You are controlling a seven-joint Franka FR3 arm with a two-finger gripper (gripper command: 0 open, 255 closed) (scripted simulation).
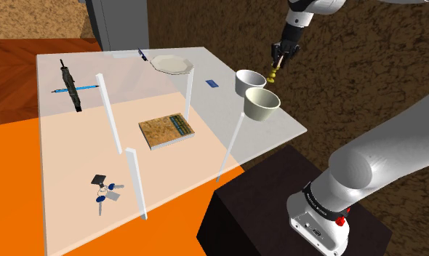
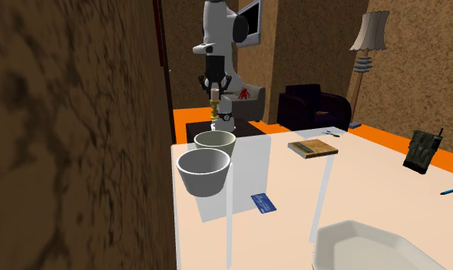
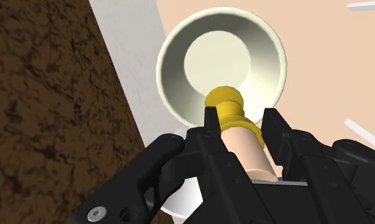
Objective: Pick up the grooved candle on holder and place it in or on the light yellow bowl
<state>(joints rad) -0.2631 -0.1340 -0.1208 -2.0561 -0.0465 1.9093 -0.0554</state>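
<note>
1. Under the gripper [image 3: 240, 124] in the wrist view, a pale curved rim [image 3: 173, 205] is mostly hidden by the black hand; I cannot tell what it belongs to.
2. The candle [image 3: 246, 149] has its upper end covered by the hand, and no grooves can be made out.
3. At 5 o'clock in the second exterior view, a plate [image 2: 363, 245] is cut off by the frame.
4. The fingers [image 3: 210, 121] pinch the candle's pale body from both sides. The yellow holder [image 3: 225, 105] pokes out past the tips and overlaps the edge of the cream bowl [image 3: 221, 63].
5. In the shoulder view the candle [image 1: 275, 71] hangs in the air above the table [image 1: 60, 131]. It is at 1 o'clock from the bowl [image 1: 262, 103] and 2 o'clock from the white bowl [image 1: 249, 81] just beside it.
6. In the second exterior view the candle [image 2: 215, 103] sits at 12 o'clock above the bowl [image 2: 216, 141], apart from it.
</note>
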